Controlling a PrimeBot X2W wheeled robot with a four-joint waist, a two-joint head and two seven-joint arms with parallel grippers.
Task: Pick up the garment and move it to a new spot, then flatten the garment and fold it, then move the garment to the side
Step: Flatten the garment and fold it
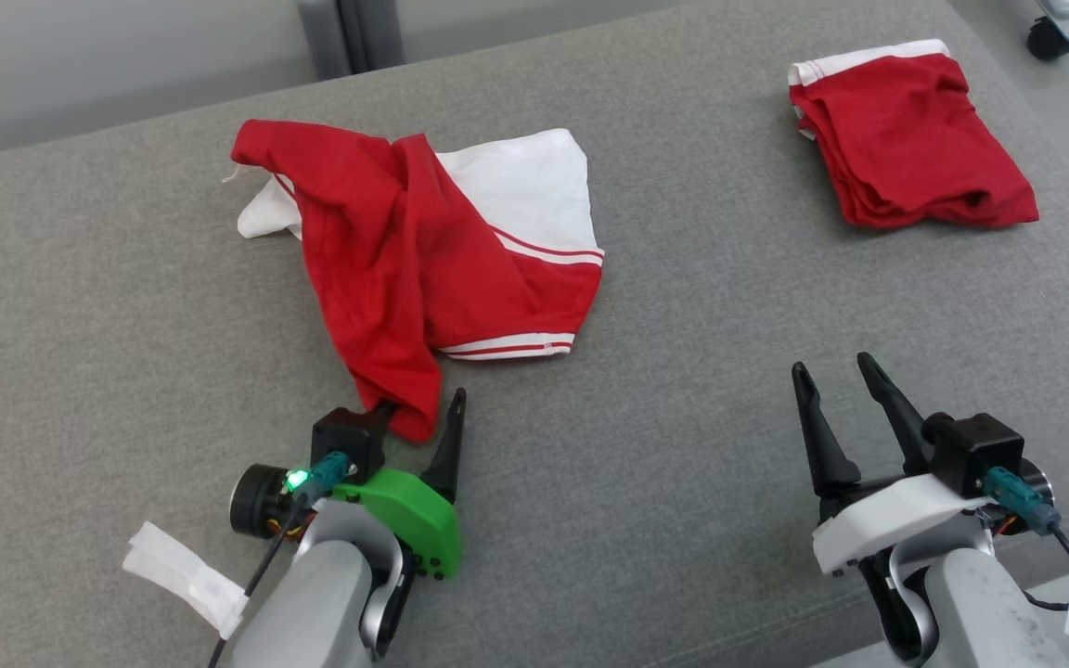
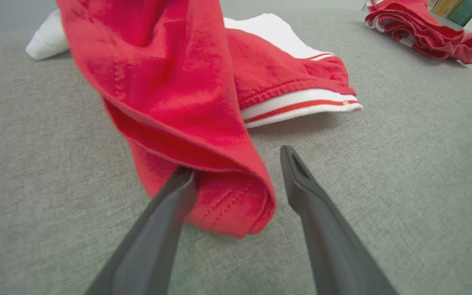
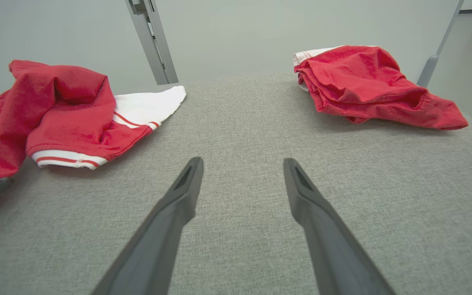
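A crumpled red garment [image 1: 405, 241] with white panels and striped hems lies on the grey cushioned surface [image 1: 683, 371], left of centre. Its near red corner trails down between the fingers of my left gripper [image 1: 421, 408], which stands open. In the left wrist view the garment [image 2: 166, 82] drapes over the left finger, and the left gripper [image 2: 238, 164] straddles that fold without pinching it. My right gripper [image 1: 832, 364] is open over bare cushion at the lower right. The right wrist view shows the right gripper [image 3: 243, 160] with nothing between its fingers and the garment [image 3: 64, 102] off to its left.
A second red garment [image 1: 906, 139], folded, lies at the far right corner near the surface's edge. A metal post [image 1: 349, 32] stands behind the far edge, and a castor wheel [image 1: 1049, 37] is on the floor at the top right. Bare cushion stretches between the two garments.
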